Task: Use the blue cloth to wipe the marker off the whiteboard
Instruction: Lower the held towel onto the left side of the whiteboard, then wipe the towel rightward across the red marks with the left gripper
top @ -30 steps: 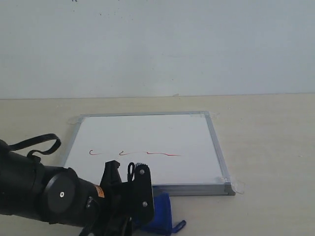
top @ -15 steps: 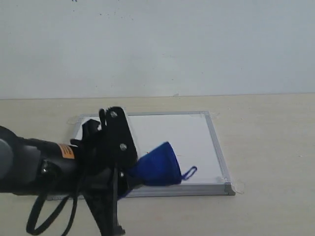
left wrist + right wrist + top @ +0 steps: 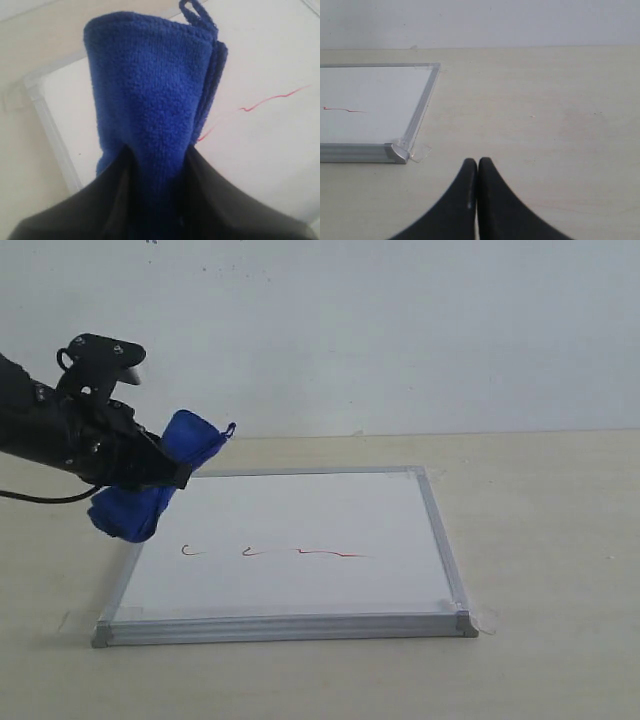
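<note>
Where the tan table (image 3: pixel 540 540) spreads under both pincers, the silver-framed board (image 3: pixel 300 520) lies flat below the left pincer (image 3: pixel 157 165). That pincer grips the cloth (image 3: pixel 150 490), plush royal blue and folded, its loop at the far end. From the wrist, the cloth hides part of the thin, broken red marker (image 3: pixel 275 553) beneath. The right pincer (image 3: pixel 477 167), jaws pressed together, holds nothing beside the board's corner.

**Blind spots on my feeds**

The blue cloth (image 3: pixel 150 100) fills my left wrist view, and the marker (image 3: pixel 272 98) line runs in behind it and is lost. The left fingers (image 3: pixel 215 200) are a dark blur, cut by the frame edge. On the right wrist view, the whiteboard (image 3: pixel 370 90) runs off the side. In the exterior view, cloth and arm cover the whiteboard's far left corner.
</note>
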`<state>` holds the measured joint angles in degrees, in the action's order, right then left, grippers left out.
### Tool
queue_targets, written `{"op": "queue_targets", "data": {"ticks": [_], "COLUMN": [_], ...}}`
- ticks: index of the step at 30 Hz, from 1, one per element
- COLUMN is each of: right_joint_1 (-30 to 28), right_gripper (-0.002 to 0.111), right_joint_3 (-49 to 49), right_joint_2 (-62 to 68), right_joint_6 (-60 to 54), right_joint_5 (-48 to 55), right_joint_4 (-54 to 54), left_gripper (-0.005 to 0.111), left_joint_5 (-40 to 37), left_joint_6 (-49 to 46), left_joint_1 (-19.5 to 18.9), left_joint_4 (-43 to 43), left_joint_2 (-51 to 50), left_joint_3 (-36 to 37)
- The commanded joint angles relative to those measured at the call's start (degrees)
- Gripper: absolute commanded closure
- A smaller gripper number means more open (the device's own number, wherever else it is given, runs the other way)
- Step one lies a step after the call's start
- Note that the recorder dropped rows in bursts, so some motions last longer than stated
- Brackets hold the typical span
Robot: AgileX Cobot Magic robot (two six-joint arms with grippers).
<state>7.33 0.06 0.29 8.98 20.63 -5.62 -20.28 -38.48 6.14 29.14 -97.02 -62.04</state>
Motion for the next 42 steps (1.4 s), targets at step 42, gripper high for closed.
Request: {"op": "queue_targets", "data": {"ticks": [42], "right_joint_1": [-0.40], "right_gripper": [0.108], "right_joint_3": [-0.06], "right_joint_2": [-0.29], "right_joint_6": [-0.19], "right_joint_5": [-0.20], "right_joint_4": [-0.29], "left_gripper": [0.103], "left_joint_5": [-14.31], "left_joint_6": [20.25], "left_joint_1": [10.53], "left_joint_4": [-23.77], "left_joint_2": [-27.22], "left_joint_3": [-18.30]}}
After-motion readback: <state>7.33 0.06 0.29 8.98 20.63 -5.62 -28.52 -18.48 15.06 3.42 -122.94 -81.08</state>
